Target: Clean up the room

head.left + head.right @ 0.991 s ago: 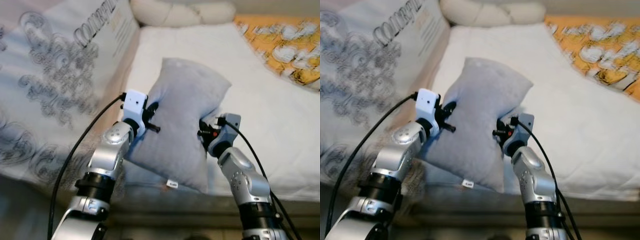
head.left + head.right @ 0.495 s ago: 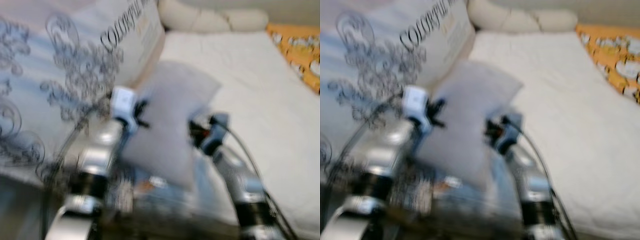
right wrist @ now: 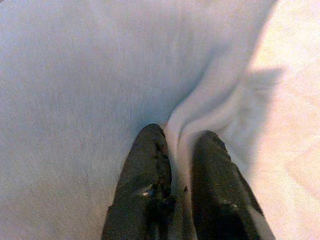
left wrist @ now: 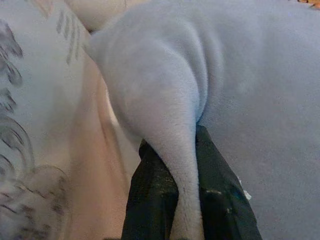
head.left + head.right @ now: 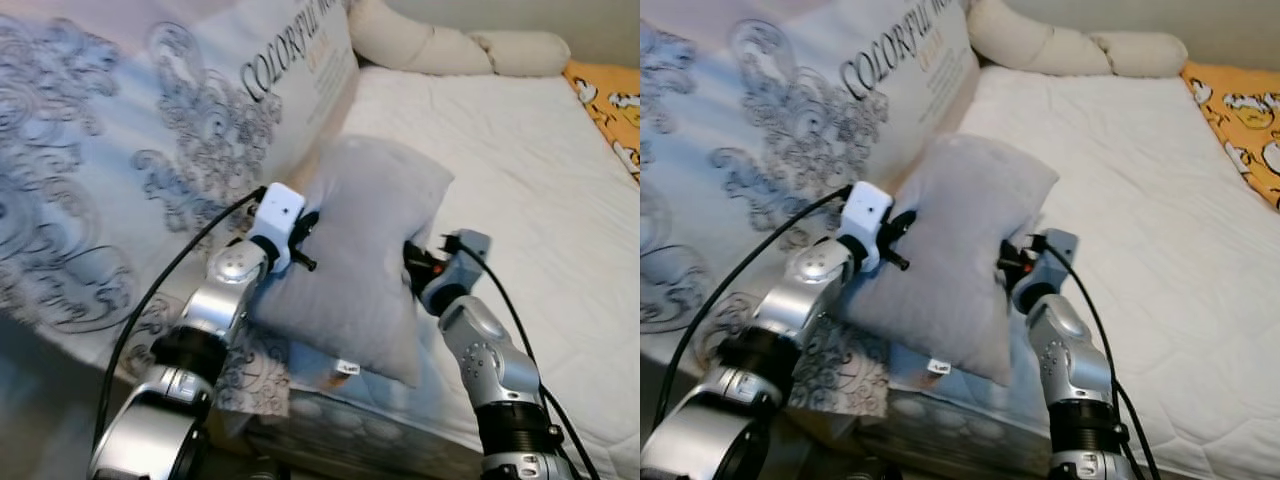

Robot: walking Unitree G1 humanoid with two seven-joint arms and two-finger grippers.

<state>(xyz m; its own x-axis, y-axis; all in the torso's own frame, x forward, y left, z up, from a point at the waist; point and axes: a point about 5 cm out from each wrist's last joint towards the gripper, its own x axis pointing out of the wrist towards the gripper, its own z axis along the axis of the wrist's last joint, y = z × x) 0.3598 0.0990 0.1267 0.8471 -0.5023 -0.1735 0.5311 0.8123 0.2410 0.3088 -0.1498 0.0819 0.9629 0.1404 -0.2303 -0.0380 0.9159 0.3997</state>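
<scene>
Left gripper (image 4: 183,165) tips buried in a pillow (image 5: 365,250) fold; finger (image 4: 152,195) bases cut by wrist pic's edge. Right gripper (image 3: 180,150): same, pinched fabric covers the gap between the fingers, lower parts cut off. From the head cam both grippers pinch the pillow's sides, the left one's near finger in view in front of the pillow. Pillow tag (image 5: 346,369) print too small to read. Bedding pack (image 5: 150,150): left and top cut off, small print under the big lettering illegible. Orange sheet (image 5: 1240,110) cut by right edge. Pillow's underside and the mattress (image 5: 1140,180) beneath it hidden.
</scene>
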